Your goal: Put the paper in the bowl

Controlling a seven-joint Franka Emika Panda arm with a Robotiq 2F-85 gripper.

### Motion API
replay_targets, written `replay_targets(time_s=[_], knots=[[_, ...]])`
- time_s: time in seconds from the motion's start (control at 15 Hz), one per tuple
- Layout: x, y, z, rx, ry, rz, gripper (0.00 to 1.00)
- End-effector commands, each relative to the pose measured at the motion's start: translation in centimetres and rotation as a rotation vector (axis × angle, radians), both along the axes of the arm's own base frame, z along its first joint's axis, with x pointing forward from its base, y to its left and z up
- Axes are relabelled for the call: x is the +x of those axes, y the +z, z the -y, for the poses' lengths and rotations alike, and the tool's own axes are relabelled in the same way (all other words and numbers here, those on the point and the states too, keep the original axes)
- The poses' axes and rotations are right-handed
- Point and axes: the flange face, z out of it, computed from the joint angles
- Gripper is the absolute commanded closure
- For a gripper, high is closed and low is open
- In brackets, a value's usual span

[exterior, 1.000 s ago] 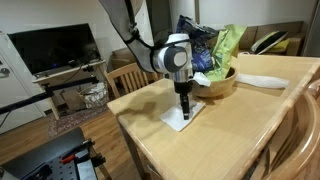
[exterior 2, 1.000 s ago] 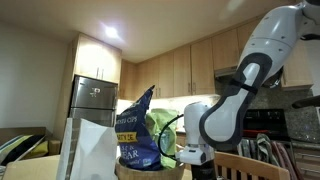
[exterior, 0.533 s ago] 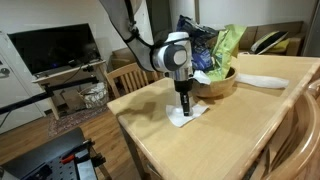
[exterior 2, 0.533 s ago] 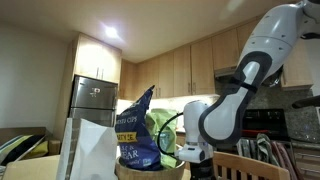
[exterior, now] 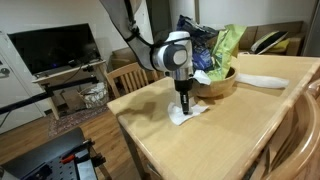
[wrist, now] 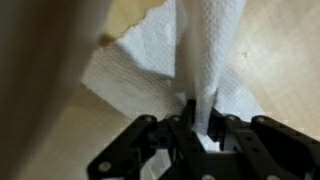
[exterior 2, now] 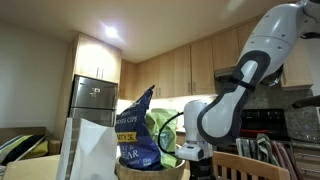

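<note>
Gripper point(exterior: 185, 103) is down on the paper point(exterior: 190, 114), jaws pinching a raised ridge of it. The wrist view shows that fold standing up between the fingers point(wrist: 228, 140), with the rest of the paper point(wrist: 140, 70) spread flat on the table point(exterior: 225, 140). The paper sits just in front of the bowl point(exterior: 220, 84), near but not touching. There is bare wood on the near side, and the bags point(exterior: 200, 42) crowd the bowl's top.
</note>
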Motion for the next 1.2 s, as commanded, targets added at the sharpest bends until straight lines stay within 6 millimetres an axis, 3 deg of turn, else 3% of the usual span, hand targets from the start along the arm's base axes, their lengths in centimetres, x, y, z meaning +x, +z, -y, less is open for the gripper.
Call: replay_targets(time_s=[0.0, 0.2, 0.27, 0.47, 1.0, 1.07, 1.13], knots=[[-0.7, 2.4, -0.3, 0.049, -0.073, 0.040, 0.97], [-1.1, 4.4, -0.6, 0.089, -0.125, 0.066, 0.97], [0.1, 2.1, -0.4, 0.064, -0.081, 0.030, 0.90], [-0.2, 3.6, -0.5, 0.075, -0.098, 0.043, 0.90], [-0.6, 3.4, -0.5, 0.075, -0.100, 0.041, 0.90], [-0.6, 3.4, -0.5, 0.075, -0.100, 0.042, 0.97], [-0.8, 3.1, -0.6, 0.067, -0.090, 0.049, 0.97]])
